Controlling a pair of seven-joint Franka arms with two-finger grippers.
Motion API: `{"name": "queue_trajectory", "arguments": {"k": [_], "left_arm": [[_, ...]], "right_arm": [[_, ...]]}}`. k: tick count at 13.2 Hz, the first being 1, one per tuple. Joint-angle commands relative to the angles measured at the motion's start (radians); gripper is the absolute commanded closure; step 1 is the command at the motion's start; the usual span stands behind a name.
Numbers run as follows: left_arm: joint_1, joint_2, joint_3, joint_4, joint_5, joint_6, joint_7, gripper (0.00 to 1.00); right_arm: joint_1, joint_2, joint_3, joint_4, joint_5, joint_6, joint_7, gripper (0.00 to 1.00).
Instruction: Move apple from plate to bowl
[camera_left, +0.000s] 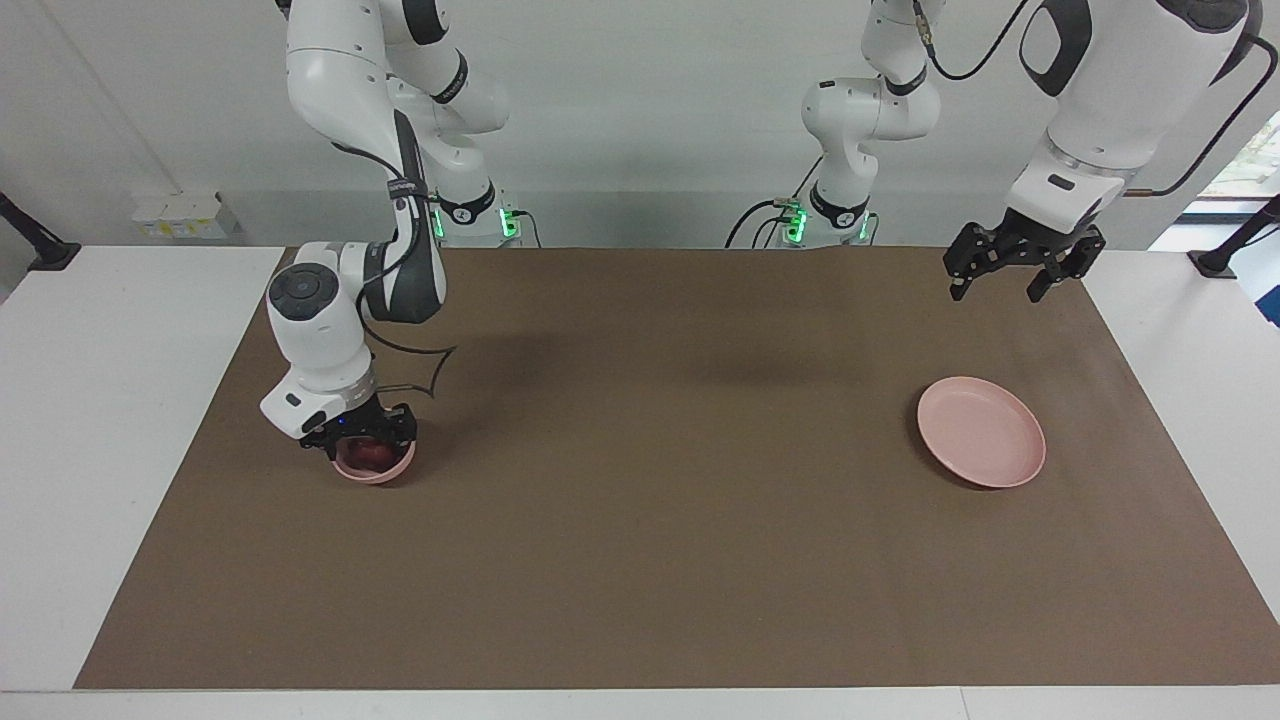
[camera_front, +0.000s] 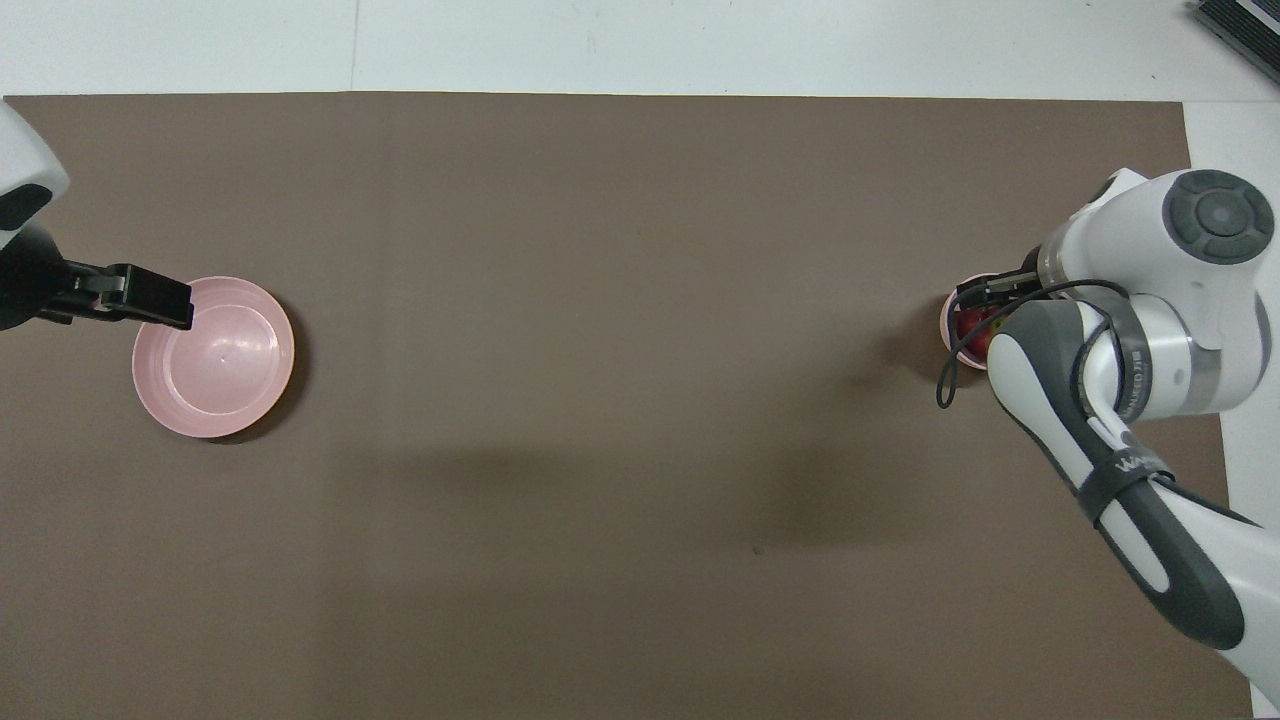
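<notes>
The small dark-red apple (camera_left: 367, 455) lies inside the small deep pink bowl (camera_left: 378, 472) toward the right arm's end of the table. My right gripper (camera_left: 362, 440) is low over the bowl, right at the apple, and hides most of it. In the overhead view only a sliver of the bowl (camera_front: 947, 322) and the apple (camera_front: 972, 326) shows beside the right arm. The wide pink plate (camera_left: 982, 432) lies bare toward the left arm's end; it also shows in the overhead view (camera_front: 213, 357). My left gripper (camera_left: 997, 290) is open and empty, high over the mat by the plate's rim.
A brown mat (camera_left: 640, 520) covers the table between white margins. The right arm's cable (camera_left: 425, 375) loops just above the mat beside the bowl.
</notes>
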Motion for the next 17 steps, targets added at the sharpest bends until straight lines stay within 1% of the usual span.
{"name": "queue_trajectory", "arguments": {"k": [1, 4, 6, 8, 9, 12, 13, 15, 17], "left_arm": [[-0.012, -0.022, 0.015, -0.02, 0.004, -0.007, 0.016, 0.0], [-0.011, -0.021, 0.016, -0.016, 0.004, -0.01, 0.005, 0.0], [-0.011, -0.021, 0.016, -0.016, 0.004, -0.01, 0.006, 0.0], [-0.012, -0.021, 0.016, -0.016, 0.004, -0.01, 0.006, 0.0], [-0.011, -0.021, 0.016, -0.016, 0.004, -0.01, 0.006, 0.0], [-0.011, -0.021, 0.016, -0.016, 0.004, -0.01, 0.006, 0.0], [-0.011, -0.021, 0.016, -0.016, 0.004, -0.01, 0.006, 0.0], [-0.011, -0.021, 0.016, -0.016, 0.004, -0.009, 0.006, 0.0], [-0.003, -0.019, 0.016, -0.016, 0.004, -0.007, 0.005, 0.0]], "right_arm": [[-0.003, -0.091, 0.009, 0.044, 0.058, -0.161, 0.035, 0.0], [-0.002, -0.2, 0.012, 0.063, 0.101, -0.306, 0.057, 0.0], [0.003, -0.272, 0.012, 0.065, 0.105, -0.388, 0.092, 0.0], [0.021, -0.321, 0.012, 0.054, 0.105, -0.454, 0.118, 0.0], [0.043, -0.334, 0.012, 0.048, 0.105, -0.493, 0.142, 0.0], [0.144, -0.363, 0.012, 0.016, 0.103, -0.507, 0.279, 0.0], [0.15, -0.363, 0.012, 0.02, 0.103, -0.508, 0.287, 0.0], [0.14, -0.377, 0.001, 0.055, 0.105, -0.527, 0.259, 0.0], [0.135, -0.404, -0.025, 0.097, 0.108, -0.6, 0.183, 0.0]]}}
